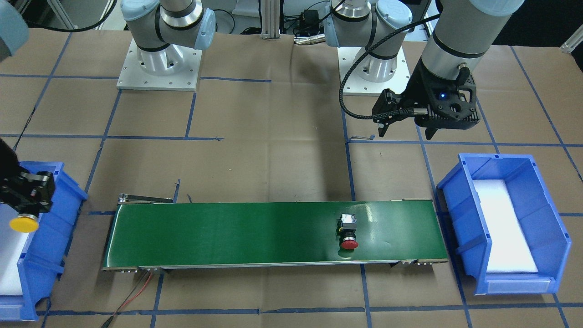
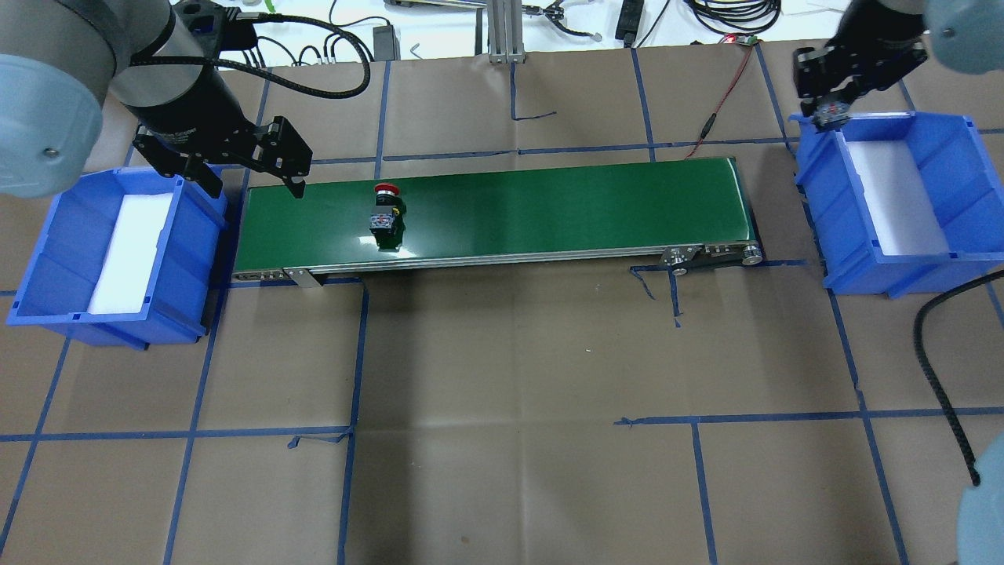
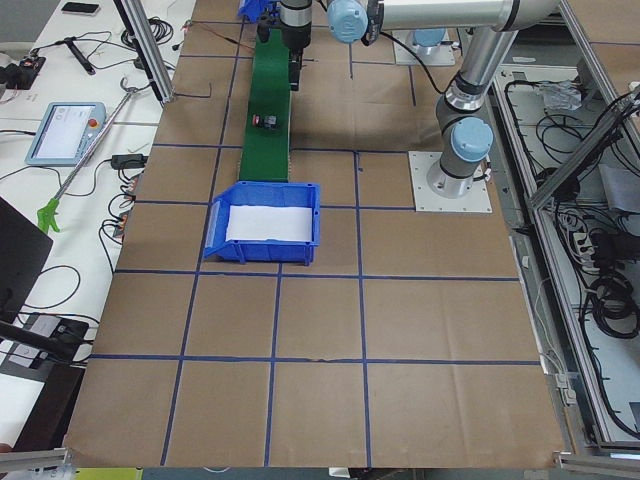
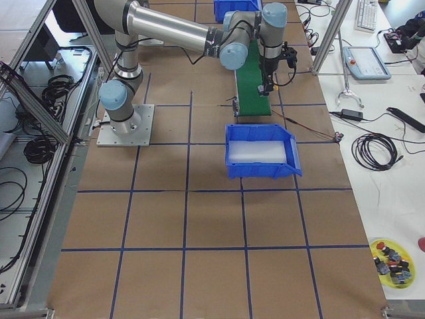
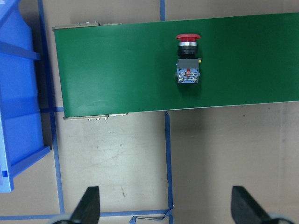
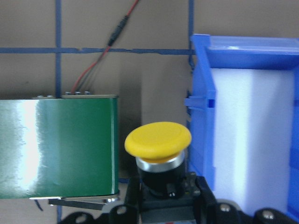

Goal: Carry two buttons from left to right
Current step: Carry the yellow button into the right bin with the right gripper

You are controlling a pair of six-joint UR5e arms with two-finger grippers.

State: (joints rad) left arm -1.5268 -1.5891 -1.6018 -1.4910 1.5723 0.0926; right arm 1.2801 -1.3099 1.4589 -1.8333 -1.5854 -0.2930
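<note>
Shows the right tool (image 1: 25,207) clenched on the black neck of the yellow button (image 6: 158,136), with the cap sticking out past the fingertips. Places that button at the tool's tip, in the air, over the narrow strip of tabletop (image 2: 502,353) between the end of the green conveyor belt (image 2: 549,204) and the side wall of the right blue bin (image 2: 957,173). Puts the bin's white foam liner (image 6: 247,140) just beside the tool on one side and the belt's end just beside it on the other. Traces a thin red and black wire (image 6: 117,31) across the brown paper a little beyond the belt's end.

Shows the left tool (image 5: 167,207) released, both fingers (image 5: 88,207) spread wide with nothing between them. Holds it high above the tabletop, near the opposite end of the belt. Sets the left blue bin (image 2: 55,259), also lined in white, just off to the tool's side. Finds the red button (image 5: 188,60) farther out ahead of the tool, well apart from it, lying on its side on the belt, with the red cap pointing away from the robot and the grey-white block toward it. Marks the brown paper with a grid of blue tape lines (image 2: 157,435).
</note>
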